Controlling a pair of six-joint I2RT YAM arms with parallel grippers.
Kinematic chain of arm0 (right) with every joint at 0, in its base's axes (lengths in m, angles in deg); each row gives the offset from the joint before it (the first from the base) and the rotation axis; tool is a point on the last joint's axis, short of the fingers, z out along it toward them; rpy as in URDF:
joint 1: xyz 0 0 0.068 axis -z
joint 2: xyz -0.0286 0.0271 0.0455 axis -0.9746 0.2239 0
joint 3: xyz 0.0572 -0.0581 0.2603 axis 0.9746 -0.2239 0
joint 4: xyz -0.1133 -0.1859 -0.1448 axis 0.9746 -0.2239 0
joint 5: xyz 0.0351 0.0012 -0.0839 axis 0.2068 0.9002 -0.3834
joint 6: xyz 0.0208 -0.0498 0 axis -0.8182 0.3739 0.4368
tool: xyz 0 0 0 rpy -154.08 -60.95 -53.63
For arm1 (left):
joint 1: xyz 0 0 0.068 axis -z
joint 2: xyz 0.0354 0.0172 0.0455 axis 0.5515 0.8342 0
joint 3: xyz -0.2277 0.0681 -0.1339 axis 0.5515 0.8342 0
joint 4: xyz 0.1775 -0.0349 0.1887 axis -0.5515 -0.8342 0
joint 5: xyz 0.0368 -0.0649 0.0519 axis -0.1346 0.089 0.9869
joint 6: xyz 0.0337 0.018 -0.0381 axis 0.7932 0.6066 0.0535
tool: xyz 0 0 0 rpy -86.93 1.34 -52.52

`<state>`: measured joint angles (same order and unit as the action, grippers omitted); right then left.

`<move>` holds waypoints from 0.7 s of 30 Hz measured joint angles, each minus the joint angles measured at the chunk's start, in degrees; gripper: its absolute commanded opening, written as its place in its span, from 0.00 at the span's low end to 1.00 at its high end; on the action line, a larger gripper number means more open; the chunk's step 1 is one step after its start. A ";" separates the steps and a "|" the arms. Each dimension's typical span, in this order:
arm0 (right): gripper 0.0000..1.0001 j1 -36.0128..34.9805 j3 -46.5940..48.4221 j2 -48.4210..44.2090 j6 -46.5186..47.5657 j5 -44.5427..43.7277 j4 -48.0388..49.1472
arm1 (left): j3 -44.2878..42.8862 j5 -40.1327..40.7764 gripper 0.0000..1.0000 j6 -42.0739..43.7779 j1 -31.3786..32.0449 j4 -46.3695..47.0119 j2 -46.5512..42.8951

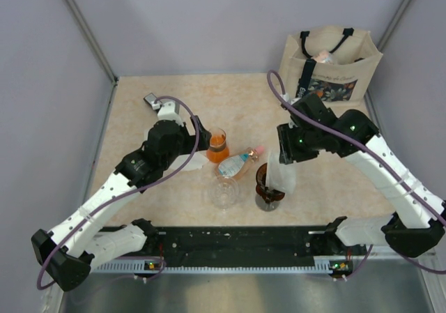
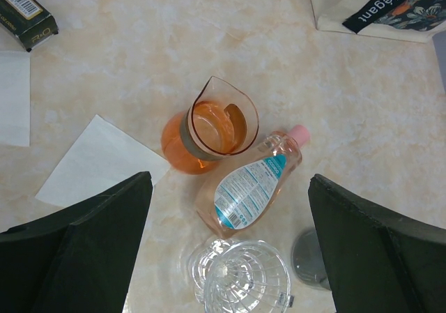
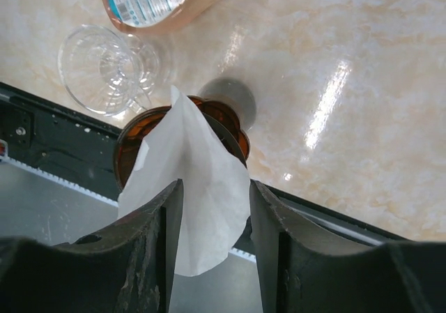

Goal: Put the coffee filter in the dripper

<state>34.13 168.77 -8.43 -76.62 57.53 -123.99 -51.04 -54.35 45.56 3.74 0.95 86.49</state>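
The coffee filter [image 3: 198, 180] is a white paper fan standing on end with its tip inside the dripper [image 3: 132, 142], a dark amber cone at the table's near edge. It also shows in the top view [image 1: 282, 175], above the dripper [image 1: 267, 187]. My right gripper [image 3: 212, 219] hangs over it. Its jaws stand partly apart with the filter's wide end between them, brushing the fingertips. My left gripper [image 2: 230, 243] is wide open and empty near the glass of orange liquid.
A glass of orange liquid [image 1: 218, 146] and a lying pink bottle [image 1: 240, 162] sit mid-table, with the clear cup [image 1: 224, 192] in front. A tote bag [image 1: 329, 65] stands back right. Loose white papers [image 2: 97, 161] and a small dark box [image 2: 26, 13] lie at the left.
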 measured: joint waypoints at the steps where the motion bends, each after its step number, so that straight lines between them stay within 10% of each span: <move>1: 0.41 0.00 0.83 -0.04 0.02 -0.20 0.02 | 0.00 0.02 0.99 0.00 0.00 0.00 0.00; 21: 0.15 0.00 -3.80 -3.39 0.68 5.44 0.33 | 0.00 0.09 0.99 -0.04 0.00 -0.44 0.00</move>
<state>34.13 164.97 -11.82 -75.95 62.97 -123.66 -51.04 -54.26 45.51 3.74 0.51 86.49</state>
